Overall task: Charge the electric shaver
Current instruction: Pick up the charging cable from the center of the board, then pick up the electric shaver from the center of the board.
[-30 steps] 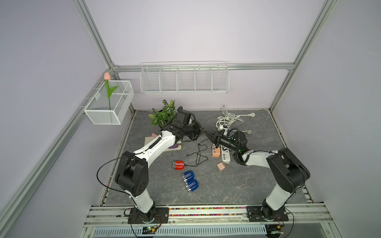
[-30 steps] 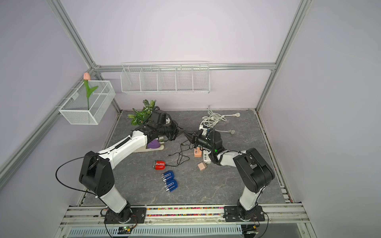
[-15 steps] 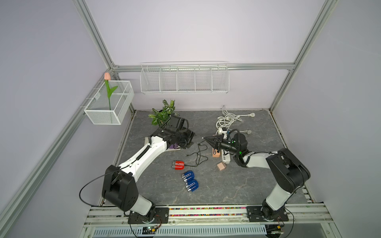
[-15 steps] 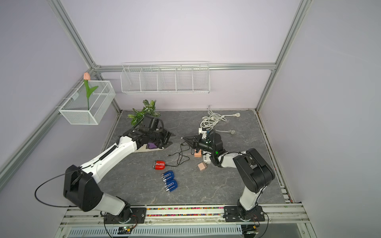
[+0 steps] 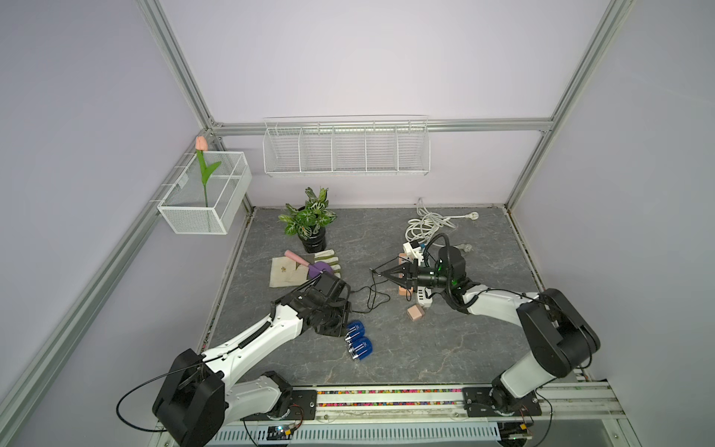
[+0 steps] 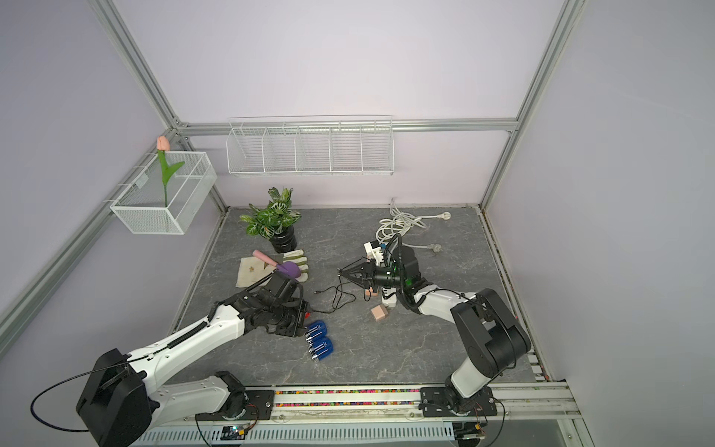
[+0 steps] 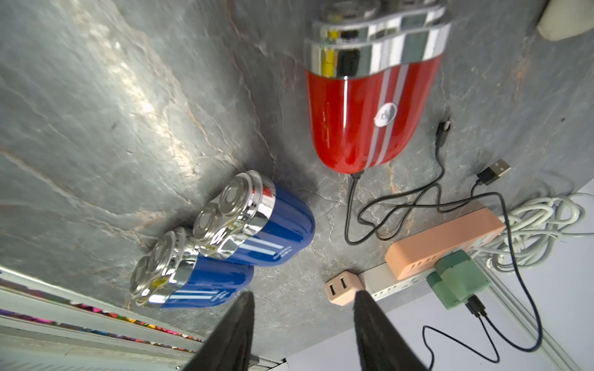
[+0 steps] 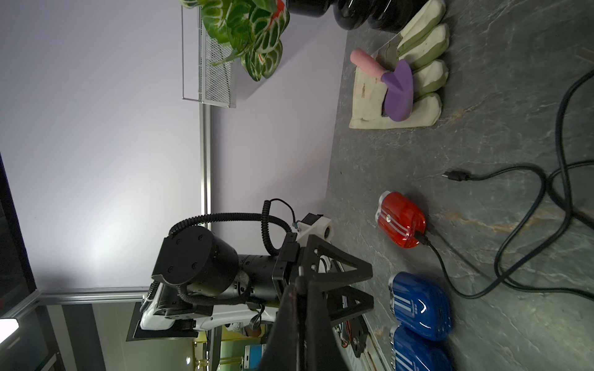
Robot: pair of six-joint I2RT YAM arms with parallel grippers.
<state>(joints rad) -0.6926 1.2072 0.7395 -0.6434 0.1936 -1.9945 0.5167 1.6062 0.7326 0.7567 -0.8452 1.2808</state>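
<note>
Red-and-chrome electric shaver (image 7: 366, 106), thin black cable (image 7: 350, 205) plugged in, lay at eleven o'clock of two blue shavers (image 7: 283, 225). Left gripper (image 7: 304, 293) gaped empty nearby; right gripper (image 6: 342, 275), at two o'clock, was pinched closed.

Two blue shavers (image 7: 273, 225), one red shaver (image 7: 363, 112), one plant (image 5: 307, 216), one glove (image 5: 325, 261), two baskets (image 5: 344, 151).

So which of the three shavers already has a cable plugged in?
The red shaver: a black cable enters its base. The two blue shavers have none.

A red shaver (image 7: 363, 106) with silver stripes, blue shavers (image 7: 257, 231) with white stripes, peach power strip (image 7: 443, 237), grey veined tabletop (image 7: 128, 112).
</note>
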